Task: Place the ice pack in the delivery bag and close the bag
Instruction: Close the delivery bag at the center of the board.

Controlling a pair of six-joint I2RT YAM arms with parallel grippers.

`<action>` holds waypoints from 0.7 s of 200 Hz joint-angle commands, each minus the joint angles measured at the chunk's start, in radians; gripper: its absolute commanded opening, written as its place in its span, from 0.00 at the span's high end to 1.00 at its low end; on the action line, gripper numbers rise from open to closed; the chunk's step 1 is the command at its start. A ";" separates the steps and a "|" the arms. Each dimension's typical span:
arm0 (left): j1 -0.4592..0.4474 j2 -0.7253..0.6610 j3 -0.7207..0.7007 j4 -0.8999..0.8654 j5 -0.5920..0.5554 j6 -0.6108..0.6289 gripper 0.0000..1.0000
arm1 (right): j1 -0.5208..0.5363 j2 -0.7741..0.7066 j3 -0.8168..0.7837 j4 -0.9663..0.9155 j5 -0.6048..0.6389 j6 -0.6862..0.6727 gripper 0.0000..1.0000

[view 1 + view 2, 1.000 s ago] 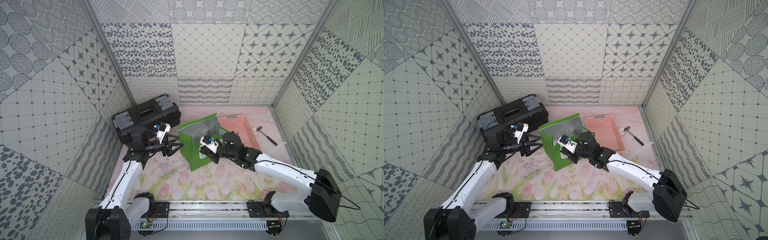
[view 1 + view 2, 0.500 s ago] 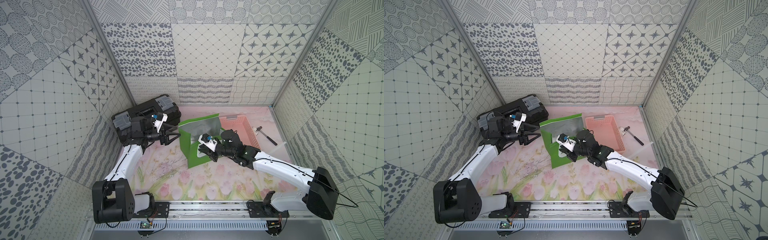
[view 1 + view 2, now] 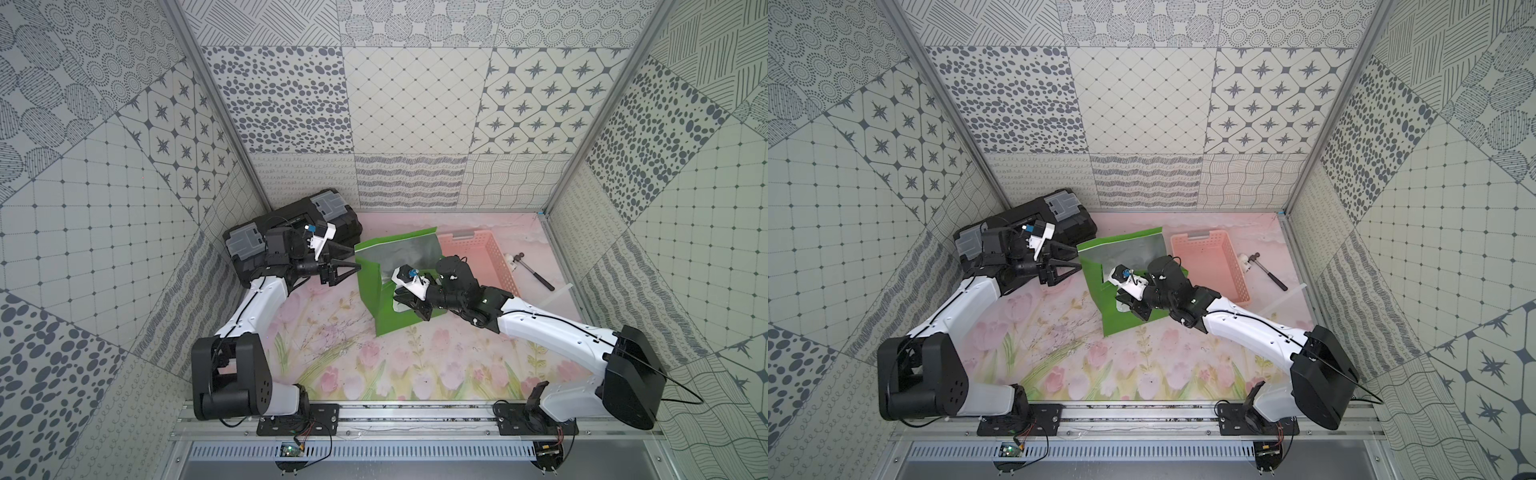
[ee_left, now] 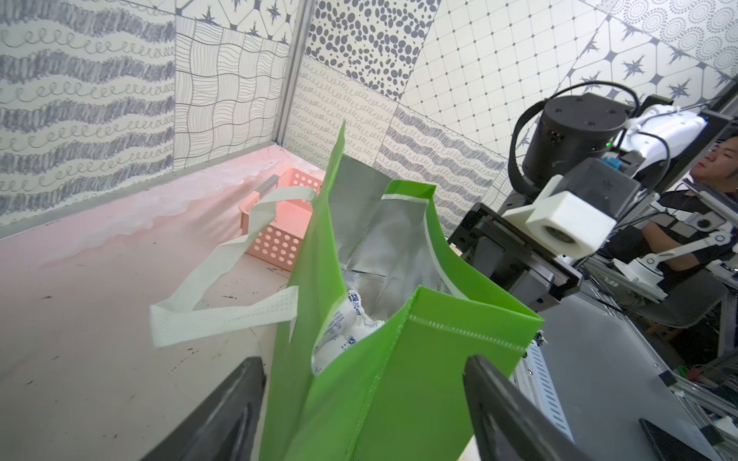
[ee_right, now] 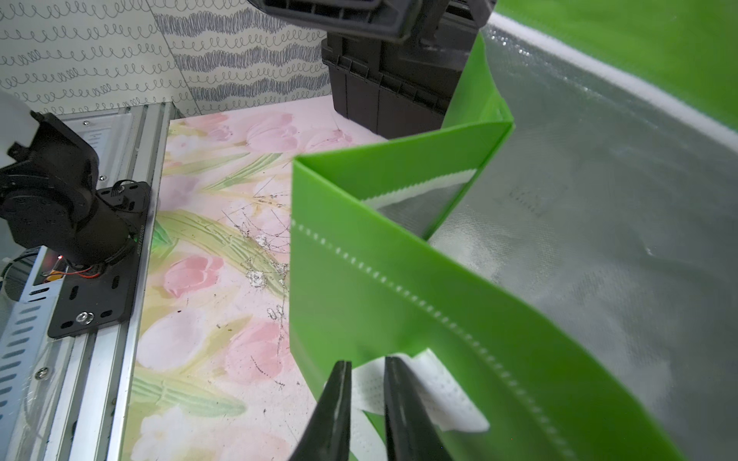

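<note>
The delivery bag [image 3: 382, 299] [image 3: 1113, 309] stands upright and open on the floral mat, green with silver lining. In the left wrist view the white ice pack [image 4: 339, 331] lies inside the bag [image 4: 399, 379], low against the lining. My left gripper [image 3: 356, 258] [image 3: 1079, 261] [image 4: 363, 359] is open and empty, its fingers spread just outside the bag's left corner. My right gripper [image 3: 405, 305] [image 3: 1129, 305] [image 5: 364, 361] is at the bag's near wall [image 5: 379, 279], nearly closed on the white strap handle [image 5: 431, 395]. A second strap [image 4: 223, 279] droops over the far side.
A black toolbox [image 3: 291, 232] [image 3: 1021, 224] lies behind my left arm, close to the bag's left corner. A pink perforated basket [image 3: 478, 262] [image 3: 1212, 266] stands right of the bag. A small hammer [image 3: 534, 270] lies by the right wall. The metal base rail [image 3: 415, 415] runs along the front.
My left gripper has stayed open and drawn back and up from the bag's left edge toward the toolbox. The right gripper and the bag have shifted slightly to the left.
</note>
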 commanded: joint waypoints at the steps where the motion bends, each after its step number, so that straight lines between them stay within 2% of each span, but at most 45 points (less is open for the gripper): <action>1: -0.040 0.024 0.008 -0.070 0.086 0.082 0.18 | -0.004 0.014 0.030 0.036 -0.016 0.002 0.80; 39: -0.078 -0.009 -0.042 -0.115 0.090 0.091 0.19 | -0.003 0.030 0.029 0.076 -0.014 0.024 0.80; 140: -0.197 -0.026 -0.114 0.025 -0.005 -0.035 0.19 | -0.004 0.097 0.082 0.106 0.004 -0.003 0.81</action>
